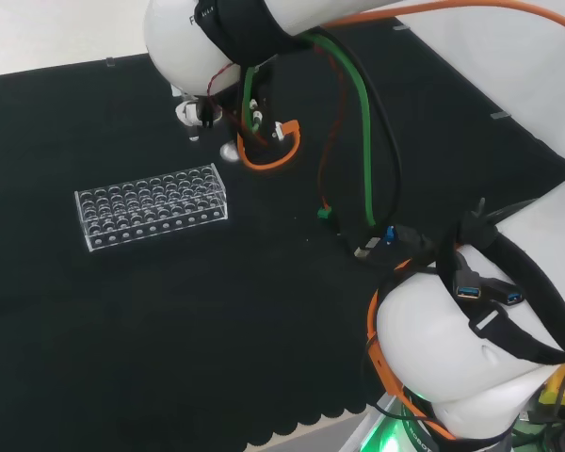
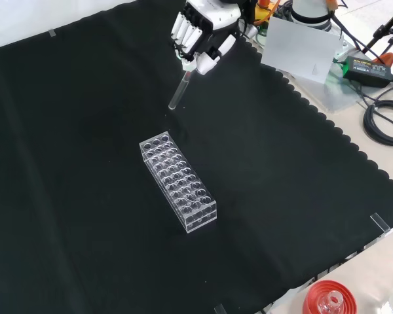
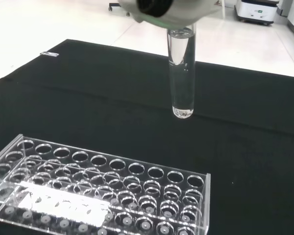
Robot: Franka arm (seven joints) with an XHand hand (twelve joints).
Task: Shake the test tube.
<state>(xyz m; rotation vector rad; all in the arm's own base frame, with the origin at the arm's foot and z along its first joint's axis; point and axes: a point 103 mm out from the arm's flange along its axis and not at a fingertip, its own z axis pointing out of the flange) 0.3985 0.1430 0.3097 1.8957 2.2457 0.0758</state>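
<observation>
A clear test tube (image 2: 179, 91) hangs from the hand (image 2: 201, 34) near the top of the front view, tilted slightly, its round bottom in the air above the cloth. The hand's fingers curl round the tube's upper end. In the wrist view the tube (image 3: 181, 73) points down past a blurred white part of the hand (image 3: 169, 10), clear liquid inside it. A clear plastic tube rack (image 2: 178, 180) with many empty holes lies on the cloth below and in front of the tube. The head view has the rack (image 1: 151, 205) left of the arm and fingers (image 1: 194, 111) under a white link.
Black cloth (image 2: 72, 163) covers the bench. A red ribbed ring stand (image 2: 327, 301) with a glass piece sits at the front view's lower right edge. Papers, cables and a power unit (image 2: 363, 65) lie off the cloth at upper right. Orange and green cables (image 1: 358, 122) hang along the arm.
</observation>
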